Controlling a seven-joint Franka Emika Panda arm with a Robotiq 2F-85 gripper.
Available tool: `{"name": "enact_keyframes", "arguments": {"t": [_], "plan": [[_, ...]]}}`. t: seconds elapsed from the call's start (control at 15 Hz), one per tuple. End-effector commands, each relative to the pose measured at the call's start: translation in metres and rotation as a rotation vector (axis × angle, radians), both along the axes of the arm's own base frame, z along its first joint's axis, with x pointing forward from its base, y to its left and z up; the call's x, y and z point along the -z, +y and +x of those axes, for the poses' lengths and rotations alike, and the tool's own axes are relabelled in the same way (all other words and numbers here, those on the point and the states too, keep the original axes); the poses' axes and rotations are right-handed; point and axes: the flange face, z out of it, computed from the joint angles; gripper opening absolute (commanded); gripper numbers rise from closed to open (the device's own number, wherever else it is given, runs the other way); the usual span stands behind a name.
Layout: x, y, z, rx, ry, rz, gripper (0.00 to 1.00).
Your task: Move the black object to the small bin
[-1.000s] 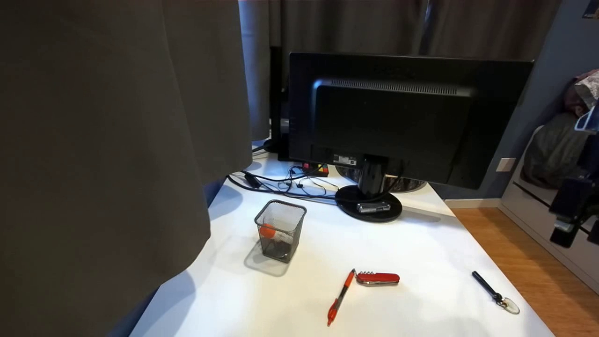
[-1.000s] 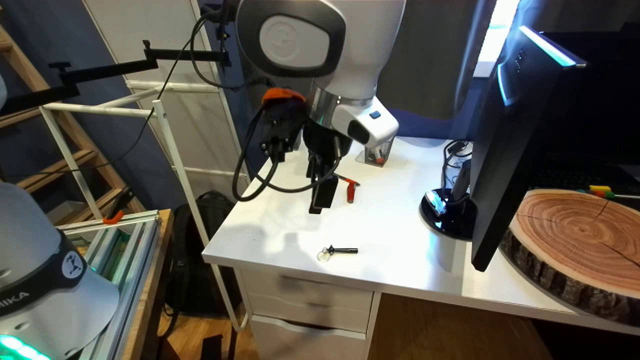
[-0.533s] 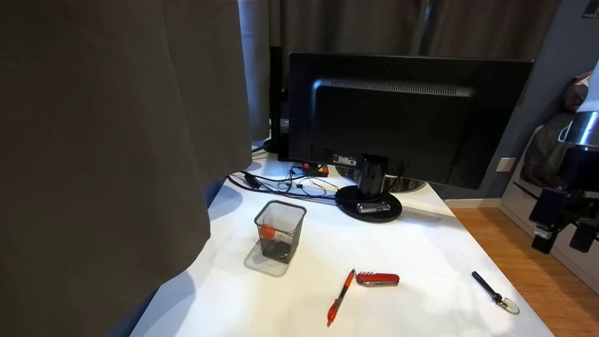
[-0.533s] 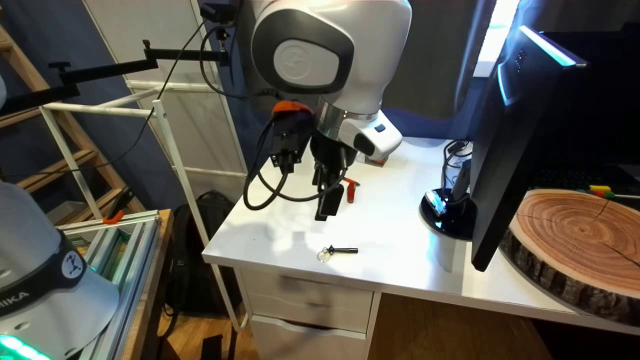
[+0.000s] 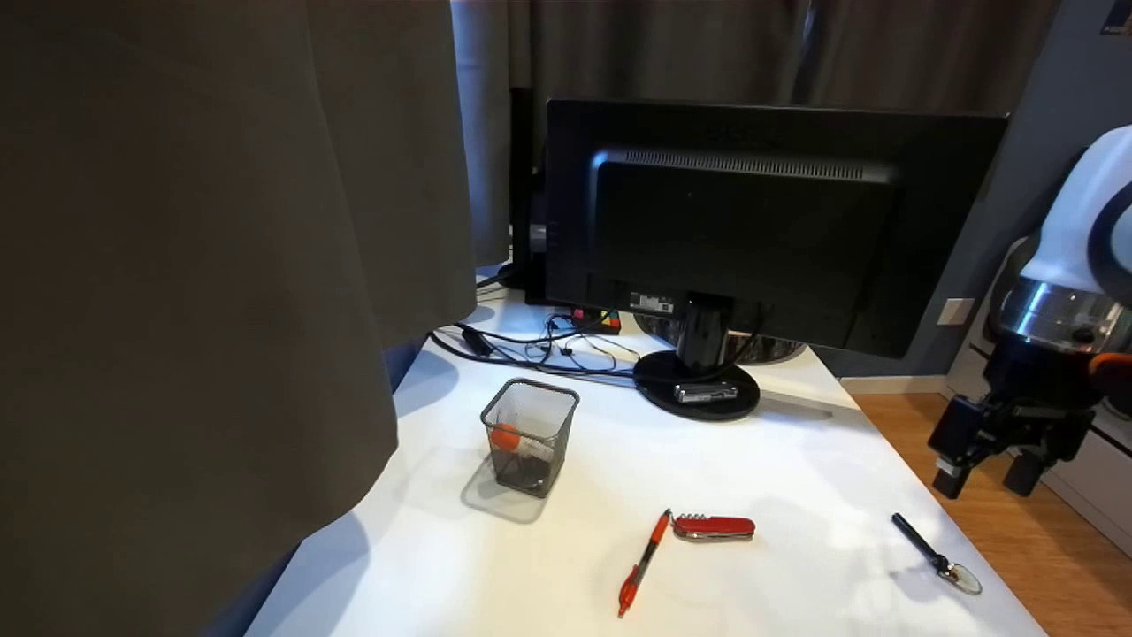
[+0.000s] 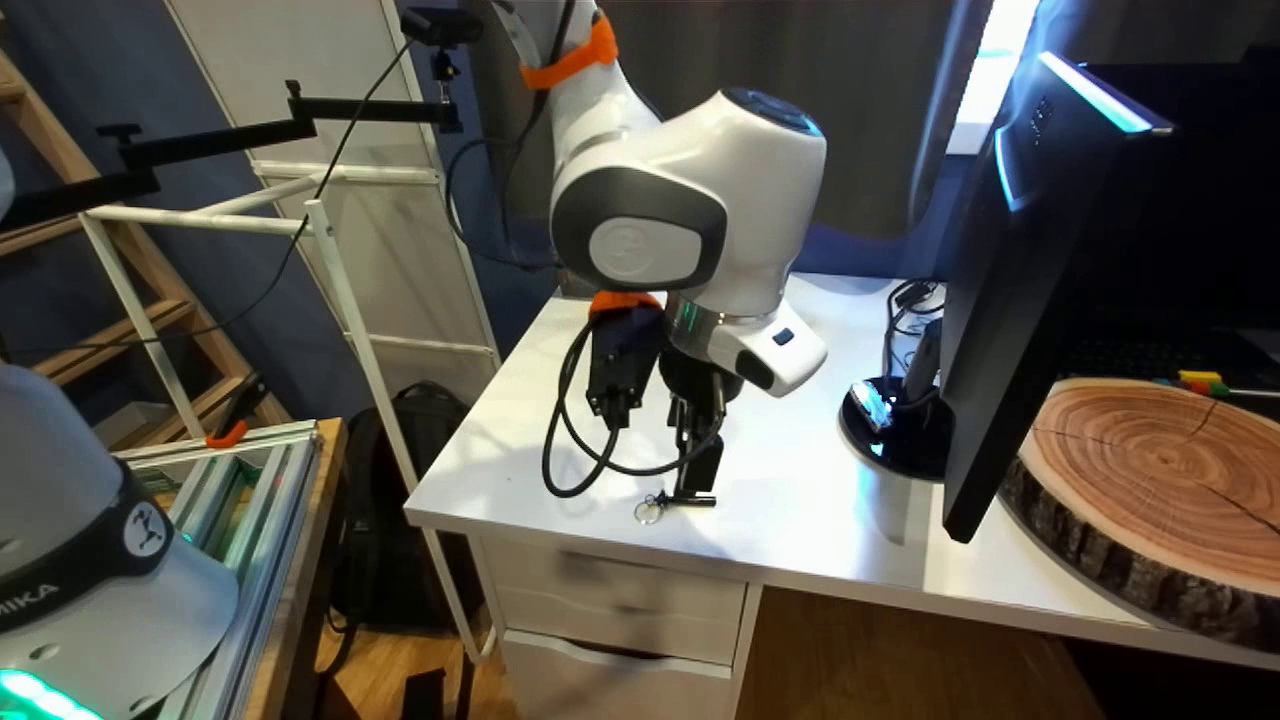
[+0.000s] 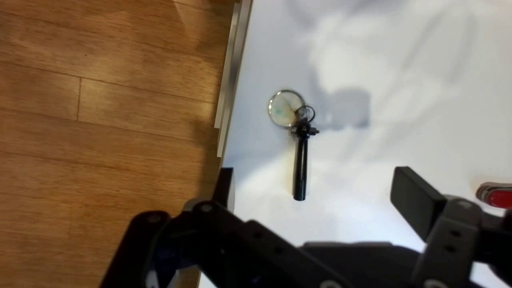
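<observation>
Here, the white desk reaches out from beneath the hand. A black monitor stands on it, well apart from the hand and with its back turned that way. Past the monitor, farther from the hand, lies a thick slice of wood. The hand itself hangs over the desk near its edge, both fingers spread wide. Well away from it stands the small bin, upright, a grey mesh cup. The red pen lies nearer the hand than the bin does. Nearest is the black object, a stick with a pale round end: it lies on the desk below the hand and apart from it, and in the wrist view its plain end shows between the spread fingers. A red pocket knife lies just beside the pen, off to one side of the hand. An orange thing sits in the bin.
</observation>
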Motion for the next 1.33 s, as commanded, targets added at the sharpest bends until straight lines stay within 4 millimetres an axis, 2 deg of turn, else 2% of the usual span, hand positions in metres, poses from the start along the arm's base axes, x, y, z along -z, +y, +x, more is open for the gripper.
{"name": "enact_keyframes", "arguments": {"t": [0.0,0.27,0.4,0.47,0.53,0.6,0.73,0.87,1.07,1.13,1.27], "plan": [[0.037,-0.017,0.027,0.007,-0.016,-0.025,0.99],[0.069,-0.044,0.044,0.015,-0.018,-0.021,0.77],[0.072,-0.056,0.047,0.008,-0.032,-0.017,0.8],[0.068,-0.064,0.045,0.003,-0.039,-0.012,0.93],[0.038,-0.012,0.031,-0.038,-0.059,-0.013,0.95],[0.069,-0.054,0.042,0.013,-0.021,-0.014,0.81],[0.055,-0.03,0.043,-0.021,-0.042,-0.003,0.94],[0.044,-0.009,0.04,-0.042,-0.051,-0.001,0.95],[0.042,-0.009,0.036,-0.041,-0.049,-0.002,0.95],[0.042,-0.01,0.036,-0.038,-0.048,-0.003,0.99],[0.04,0.008,0.03,-0.04,-0.041,0.005,1.0]]}}
